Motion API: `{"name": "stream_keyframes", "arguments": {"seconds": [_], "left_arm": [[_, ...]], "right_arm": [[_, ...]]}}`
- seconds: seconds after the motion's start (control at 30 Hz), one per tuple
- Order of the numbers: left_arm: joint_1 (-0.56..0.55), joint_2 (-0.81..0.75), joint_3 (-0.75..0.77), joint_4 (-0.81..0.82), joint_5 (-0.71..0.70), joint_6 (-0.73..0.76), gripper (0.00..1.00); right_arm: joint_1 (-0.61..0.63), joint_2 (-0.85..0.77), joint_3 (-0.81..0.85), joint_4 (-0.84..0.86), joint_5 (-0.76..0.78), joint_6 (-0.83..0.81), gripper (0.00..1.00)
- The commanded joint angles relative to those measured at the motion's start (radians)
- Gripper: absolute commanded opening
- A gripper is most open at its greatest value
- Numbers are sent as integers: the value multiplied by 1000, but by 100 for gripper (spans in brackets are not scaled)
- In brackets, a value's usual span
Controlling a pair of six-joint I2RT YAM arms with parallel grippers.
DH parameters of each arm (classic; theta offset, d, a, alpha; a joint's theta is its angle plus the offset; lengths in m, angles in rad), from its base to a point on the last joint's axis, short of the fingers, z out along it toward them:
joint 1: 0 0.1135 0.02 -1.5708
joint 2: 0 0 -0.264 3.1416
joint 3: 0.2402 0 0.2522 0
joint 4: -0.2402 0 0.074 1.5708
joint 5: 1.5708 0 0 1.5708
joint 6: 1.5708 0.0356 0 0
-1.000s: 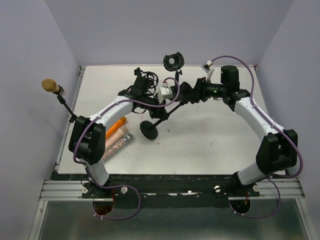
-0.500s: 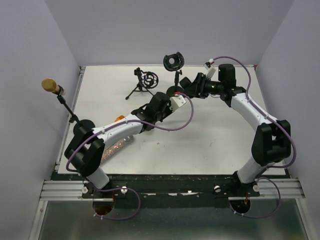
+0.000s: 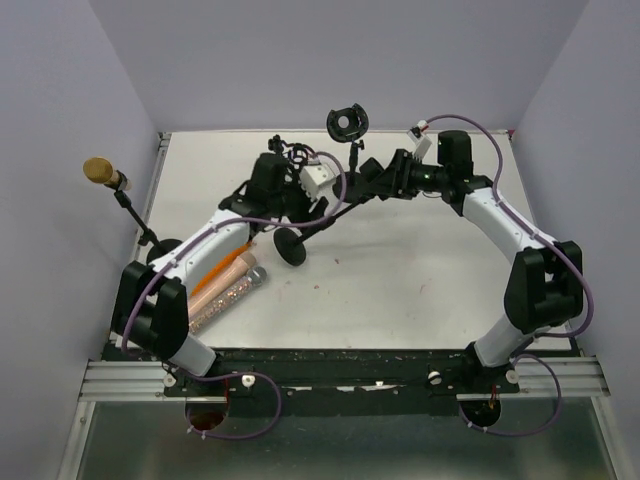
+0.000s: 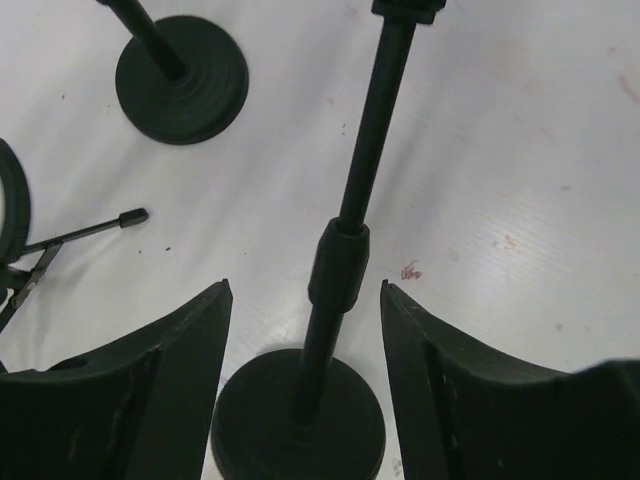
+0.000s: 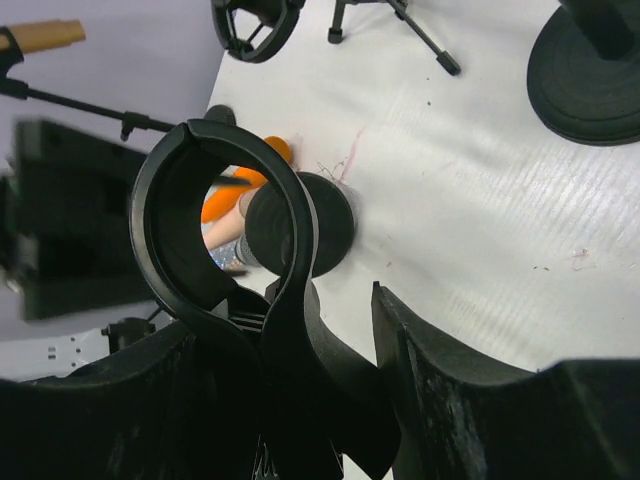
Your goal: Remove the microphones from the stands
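Note:
A black stand with a round base (image 3: 291, 248) leans up and right to its C-shaped clip (image 5: 222, 215), which is empty. My right gripper (image 3: 368, 186) (image 5: 285, 310) grips the wide body of the clip. My left gripper (image 3: 305, 212) (image 4: 305, 285) is open, with the stand's pole (image 4: 340, 265) between its fingers, touching neither, just above the base (image 4: 298, 420). A gold-headed microphone (image 3: 98, 170) (image 5: 45, 37) sits in a boom stand at the far left. An orange, a peach and a glittery microphone (image 3: 228, 284) lie on the table by the left arm.
A ring-clip stand (image 3: 347, 123) rises at the back centre, its round base (image 4: 182, 78) (image 5: 590, 80) close to the held stand. A small tripod stand with a shock mount (image 3: 291, 156) (image 5: 250, 20) is behind the left gripper. Walls enclose the table on three sides.
The left gripper, shut a second ago, swung toward the table's middle and back, and now stands open around the pole. The right gripper keeps its hold on the clip.

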Motion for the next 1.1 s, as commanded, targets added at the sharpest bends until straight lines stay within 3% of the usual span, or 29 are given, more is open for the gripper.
{"name": "stream_keyframes", "arguments": {"seconds": [0.0,0.2,0.33,0.47,0.6,0.73,0.83,0.9,0.93,1.0,1.03,1.07], "left_arm": [[146,8,154,-276,569,105,68],[183,207,322,-574,734,339,67],[165,264,293,-406,665,214,67],[117,286,300,-357,601,247,64],[81,312,340,-449,584,315,32],[56,252,308,-440,515,287,0],[16,110,196,-246,328,147,0],[-45,-24,45,-8,45,51,0],[-94,-76,-39,116,-229,39,0],[-201,-135,-190,438,-641,139,0],[-249,-123,-232,585,-753,198,0],[-264,-97,-223,599,-790,212,0]], "right_arm": [[7,-49,-57,-45,-43,-158,1],[10,-72,-78,-76,-133,-303,1],[10,-78,-83,-77,-140,-298,1],[12,-77,-77,-65,-152,-282,1],[10,-70,-71,-50,-153,-259,1],[10,-63,-55,-36,-157,-206,1],[10,-44,-28,-36,-149,-111,1],[10,-23,-14,-24,-143,-26,1],[10,-11,-5,-33,-120,17,0],[9,26,28,-70,-101,43,0],[6,40,34,-73,-97,52,0],[6,51,40,-73,-86,64,0]]}}
